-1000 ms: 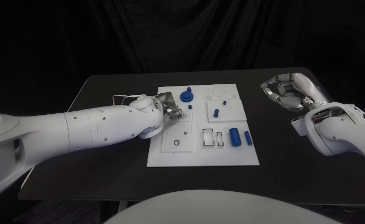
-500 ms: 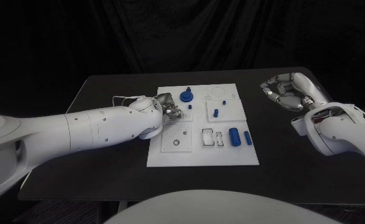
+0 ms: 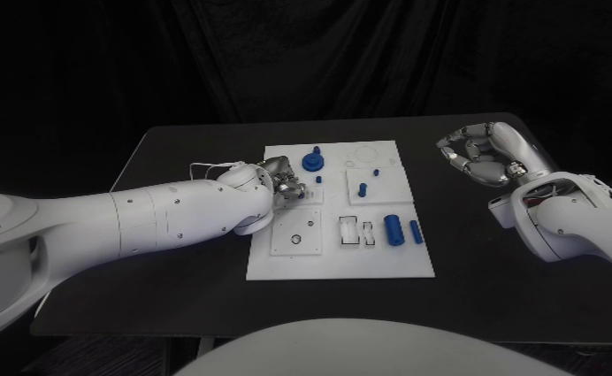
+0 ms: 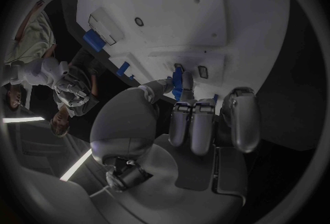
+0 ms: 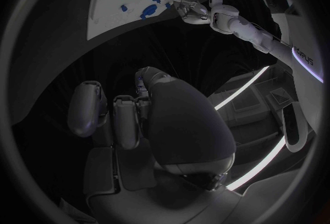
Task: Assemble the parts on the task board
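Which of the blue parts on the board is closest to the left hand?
The small blue part right at the left hand's fingertips; the other blue pieces lie farther away.

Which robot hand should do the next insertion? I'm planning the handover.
Left, probably: the left robot hand is over the task board, with a blue part at its fingertips. The right robot hand is off beside it.

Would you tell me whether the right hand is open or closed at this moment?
Closed on nothing: the right hand hangs over the table beside the task board, fingers curled in.
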Robot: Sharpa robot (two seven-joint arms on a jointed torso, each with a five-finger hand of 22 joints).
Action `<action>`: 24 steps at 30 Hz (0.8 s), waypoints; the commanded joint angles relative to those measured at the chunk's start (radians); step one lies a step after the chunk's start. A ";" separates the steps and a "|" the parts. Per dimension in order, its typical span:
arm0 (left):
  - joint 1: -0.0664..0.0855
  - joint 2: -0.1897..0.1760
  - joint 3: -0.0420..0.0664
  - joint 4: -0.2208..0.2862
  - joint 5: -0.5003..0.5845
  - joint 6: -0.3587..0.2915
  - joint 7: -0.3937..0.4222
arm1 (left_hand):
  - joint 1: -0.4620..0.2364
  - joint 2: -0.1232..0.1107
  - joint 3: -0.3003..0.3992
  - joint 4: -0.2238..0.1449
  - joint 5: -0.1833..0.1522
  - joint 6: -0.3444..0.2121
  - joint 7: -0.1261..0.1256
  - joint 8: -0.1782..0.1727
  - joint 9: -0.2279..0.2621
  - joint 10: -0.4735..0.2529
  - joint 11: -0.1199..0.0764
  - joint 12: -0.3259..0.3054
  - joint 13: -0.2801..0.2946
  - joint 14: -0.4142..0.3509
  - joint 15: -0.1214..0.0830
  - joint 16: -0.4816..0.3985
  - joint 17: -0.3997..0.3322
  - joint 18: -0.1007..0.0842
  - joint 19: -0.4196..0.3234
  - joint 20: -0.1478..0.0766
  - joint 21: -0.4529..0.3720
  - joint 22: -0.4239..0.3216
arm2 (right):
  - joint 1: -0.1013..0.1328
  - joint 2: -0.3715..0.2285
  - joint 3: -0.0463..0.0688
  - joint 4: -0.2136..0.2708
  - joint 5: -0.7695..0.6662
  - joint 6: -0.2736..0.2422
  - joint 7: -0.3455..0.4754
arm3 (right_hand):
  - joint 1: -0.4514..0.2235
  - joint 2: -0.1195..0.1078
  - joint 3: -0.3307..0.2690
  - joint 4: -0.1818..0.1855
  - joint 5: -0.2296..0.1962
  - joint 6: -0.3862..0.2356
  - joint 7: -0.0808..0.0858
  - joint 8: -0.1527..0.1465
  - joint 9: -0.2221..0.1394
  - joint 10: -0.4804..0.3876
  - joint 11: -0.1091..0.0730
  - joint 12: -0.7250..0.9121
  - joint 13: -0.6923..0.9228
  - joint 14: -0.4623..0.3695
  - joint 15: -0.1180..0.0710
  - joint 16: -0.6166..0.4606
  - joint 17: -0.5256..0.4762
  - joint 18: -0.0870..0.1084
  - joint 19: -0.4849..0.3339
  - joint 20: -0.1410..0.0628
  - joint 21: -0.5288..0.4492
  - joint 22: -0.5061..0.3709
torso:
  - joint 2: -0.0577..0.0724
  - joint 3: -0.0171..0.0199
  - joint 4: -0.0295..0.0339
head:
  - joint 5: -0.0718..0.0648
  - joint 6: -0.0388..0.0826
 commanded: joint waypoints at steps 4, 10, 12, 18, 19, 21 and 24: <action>-0.008 0.002 -0.001 0.000 0.001 0.003 0.016 | -0.004 0.011 -0.022 0.014 -0.016 0.009 -0.009 0.001 0.001 0.106 -0.005 0.004 0.263 0.104 -0.006 0.003 0.263 0.003 -0.006 -0.004 -0.011 0.186 | -0.001 -0.003 0.001 0.002 -0.002 -0.011 -0.005 | -0.011 0.000 0.002 0.002 0.006 -0.005 -0.002 0.005 -0.001 -0.007 -0.002 -0.004 0.041 0.053 -0.002 -0.002 0.150 0.010 -0.007 0.001 -0.005 0.157 | 0.001 0.0000 -0.0002 | 0.000 0.000; -0.010 0.000 -0.001 0.001 0.001 0.014 0.008 | -0.002 0.019 -0.083 0.042 -0.071 0.008 -0.007 -0.006 -0.007 0.106 -0.004 0.004 0.263 0.104 -0.004 0.003 0.263 0.005 -0.008 -0.002 -0.020 0.185 | -0.001 -0.003 0.001 0.002 -0.002 -0.010 -0.005 | -0.011 0.000 0.002 0.002 0.006 -0.005 -0.002 0.005 -0.001 -0.007 -0.002 -0.004 0.041 0.053 -0.002 -0.002 0.150 0.010 -0.007 0.001 -0.005 0.157 | 0.000 0.0001 0.0002 | 0.000 0.000; -0.011 -0.001 -0.001 0.002 0.001 0.017 0.006 | -0.002 0.019 -0.088 0.044 -0.075 0.007 -0.007 -0.006 -0.008 0.106 -0.003 0.004 0.263 0.104 -0.004 0.003 0.263 0.005 -0.008 -0.002 -0.021 0.185 | -0.001 -0.002 0.001 0.002 -0.002 -0.010 -0.005 | -0.011 0.000 0.002 0.002 0.006 -0.005 -0.002 0.005 -0.001 -0.007 -0.002 -0.004 0.041 0.053 -0.002 -0.002 0.150 0.010 -0.007 0.001 -0.005 0.157 | 0.000 0.0001 0.0002 | 0.001 0.000; -0.012 -0.005 -0.001 0.005 0.001 0.027 0.000 | -0.002 0.018 -0.106 0.052 -0.086 0.008 -0.006 -0.009 -0.012 0.106 -0.002 0.004 0.263 0.104 -0.004 0.003 0.263 0.005 -0.010 -0.002 -0.025 0.184 | -0.001 -0.003 0.001 0.001 -0.002 -0.009 -0.006 | -0.012 -0.001 0.003 0.001 0.006 -0.006 -0.002 0.005 -0.001 -0.006 -0.002 -0.003 0.042 0.053 -0.002 -0.001 0.151 0.010 -0.007 0.001 -0.006 0.157 | 0.000 0.0000 -0.0004 | 0.002 0.000; -0.012 -0.007 -0.001 0.006 0.001 0.028 -0.001 | -0.002 0.018 -0.110 0.053 -0.087 0.008 -0.006 -0.010 -0.013 0.106 -0.002 0.004 0.263 0.104 -0.003 0.003 0.263 0.006 -0.010 -0.002 -0.026 0.184 | -0.001 -0.003 0.001 0.001 -0.002 -0.009 -0.006 | -0.012 -0.001 0.003 0.001 0.006 -0.006 -0.002 0.005 -0.001 -0.006 -0.002 -0.003 0.042 0.053 -0.002 -0.001 0.151 0.010 -0.007 0.001 -0.006 0.157 | 0.000 0.0001 -0.0001 | 0.002 0.000; -0.012 -0.009 -0.001 0.008 0.001 0.029 -0.003 | -0.002 0.018 -0.110 0.053 -0.087 0.008 -0.006 -0.010 -0.013 0.106 -0.002 0.004 0.263 0.104 -0.003 0.003 0.263 0.006 -0.010 -0.002 -0.026 0.184 | -0.001 -0.003 0.001 0.001 -0.002 -0.009 -0.007 | -0.012 -0.001 0.003 0.001 0.006 -0.006 -0.002 0.005 -0.001 -0.006 -0.002 -0.003 0.042 0.053 -0.002 -0.001 0.151 0.010 -0.007 0.001 -0.006 0.157 | 0.000 0.0002 0.0000 | 0.001 0.000; -0.012 -0.012 -0.001 0.010 0.001 0.030 -0.004 | -0.001 0.019 -0.112 0.054 -0.086 0.009 -0.007 -0.010 -0.014 0.106 -0.002 0.004 0.263 0.104 -0.003 0.003 0.263 0.006 -0.010 -0.001 -0.026 0.184 | -0.001 -0.003 0.001 0.001 -0.002 -0.009 -0.007 | -0.012 -0.001 0.003 0.001 0.006 -0.006 -0.002 0.005 -0.001 -0.006 -0.002 -0.003 0.042 0.053 -0.002 -0.001 0.151 0.010 -0.007 0.001 -0.006 0.157 | 0.000 0.0002 0.0001 | 0.000 0.000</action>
